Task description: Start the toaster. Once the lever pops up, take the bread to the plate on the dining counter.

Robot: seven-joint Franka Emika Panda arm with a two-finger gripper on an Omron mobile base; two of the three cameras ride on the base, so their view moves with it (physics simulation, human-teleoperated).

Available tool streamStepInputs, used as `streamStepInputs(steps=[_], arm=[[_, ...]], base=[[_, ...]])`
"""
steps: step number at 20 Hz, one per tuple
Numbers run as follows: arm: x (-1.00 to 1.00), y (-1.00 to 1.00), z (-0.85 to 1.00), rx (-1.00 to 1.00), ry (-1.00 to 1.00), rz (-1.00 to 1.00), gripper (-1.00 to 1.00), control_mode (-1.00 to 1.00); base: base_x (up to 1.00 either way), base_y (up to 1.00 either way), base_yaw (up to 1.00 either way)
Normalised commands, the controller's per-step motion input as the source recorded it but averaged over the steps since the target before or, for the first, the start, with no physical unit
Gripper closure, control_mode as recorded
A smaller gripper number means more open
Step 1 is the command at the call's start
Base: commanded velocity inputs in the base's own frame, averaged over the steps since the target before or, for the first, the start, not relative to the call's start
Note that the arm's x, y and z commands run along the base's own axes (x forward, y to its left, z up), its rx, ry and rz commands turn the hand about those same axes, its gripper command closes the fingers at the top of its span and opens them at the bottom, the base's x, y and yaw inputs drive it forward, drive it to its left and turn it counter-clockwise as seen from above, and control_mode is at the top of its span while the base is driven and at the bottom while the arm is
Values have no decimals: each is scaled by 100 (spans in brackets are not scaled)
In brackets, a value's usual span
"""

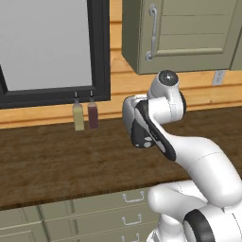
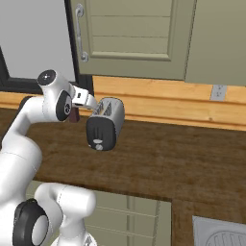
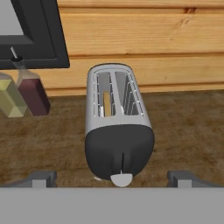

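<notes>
We're looking straight down the claw (image 3: 112,178) at the toaster (image 3: 117,131), which stands on the dark wooden bench (image 3: 183,127), its far end close to the timber wall. Its black end panel faces us, and the lever (image 3: 121,179) sits low on that panel, right at the bottom edge of the hand view, between the two fingertips (image 3: 42,178). Those tips are spread wide apart, one on either side of the toaster's near end, clamped on nothing. Up top, in the left of the two slots, we can make out a thin tan sliver, the bread (image 3: 106,104), sunk down inside. Off to the left of the toaster stand two slim bottles, a pale yellow one (image 3: 9,99) and a dark red one (image 3: 32,94), against the wall beneath the black window frame (image 3: 48,35). From the right base view, the arm (image 2: 29,120) reaches in from the left, its hand right at the toaster's (image 2: 105,124) upper left side. Grey-green cupboards (image 2: 134,33) hang above.
</notes>
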Motion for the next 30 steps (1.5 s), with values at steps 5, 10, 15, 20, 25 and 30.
streamStepInputs(steps=[5,10,15,20,25,30], arm=[[0,0,0,0,0,0,-100,-100],[0,0,0,0,0,0,-100,-100],[0,0,0,0,0,0,-100,-100],[0,0,0,0,0,0,-100,-100],[0,0,0,0,0,0,-100,-100],[0,0,0,0,0,0,-100,-100]], base=[[0,0,0],[0,0,0],[0,0,0],[0,0,0],[0,0,0],[0,0,0]])
